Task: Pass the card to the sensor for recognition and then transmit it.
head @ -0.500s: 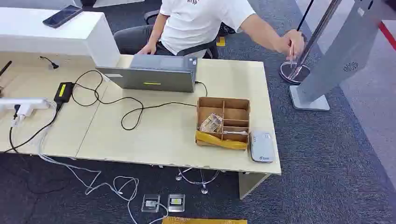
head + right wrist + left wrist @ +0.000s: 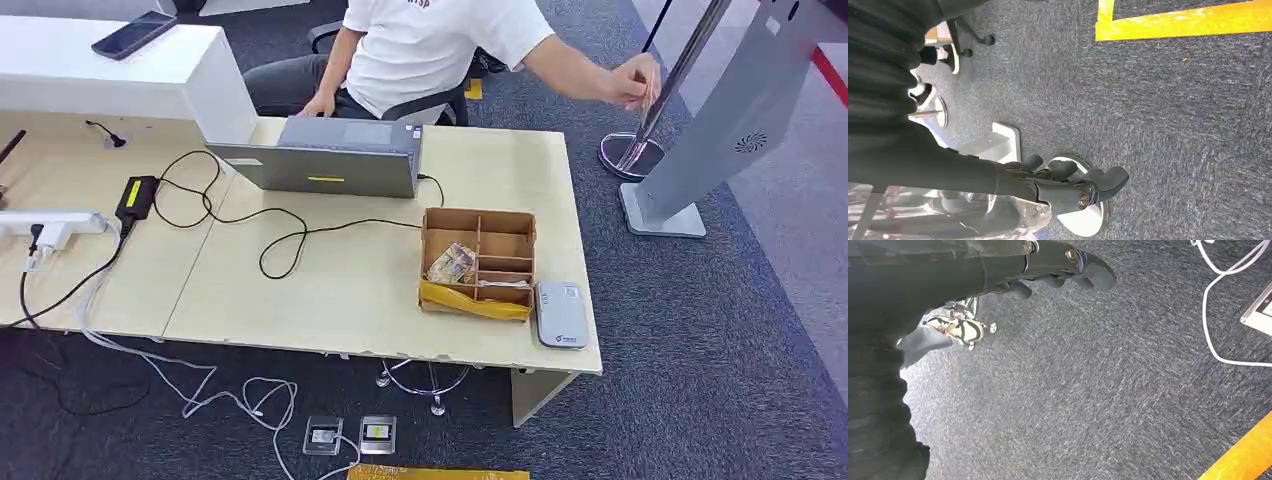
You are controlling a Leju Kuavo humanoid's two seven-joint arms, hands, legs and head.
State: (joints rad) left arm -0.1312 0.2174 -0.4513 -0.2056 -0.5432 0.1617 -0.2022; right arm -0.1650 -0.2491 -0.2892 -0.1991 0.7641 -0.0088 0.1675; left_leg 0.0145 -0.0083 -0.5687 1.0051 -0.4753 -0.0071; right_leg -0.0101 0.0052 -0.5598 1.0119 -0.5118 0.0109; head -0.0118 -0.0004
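Both of my arms hang at my sides over the carpet: my left hand holds nothing, its fingers loosely curled and apart, and my right hand is likewise unloaded, fingers spread above the floor. Nothing is grasped yet, so I judge the task has not begun. Out on the worktop my landmark is the brown divided box. The grey sensor lies just beside it toward the worktop's near right corner, flat and face up, I take it so a card can be laid or waved over it. One of the box's compartments holds a crumpled packet. Behind the box a laptop stands with its cable trailing toward it. Beyond that sits a person, one arm stretched toward a metal post, holding out the card to hand it over.
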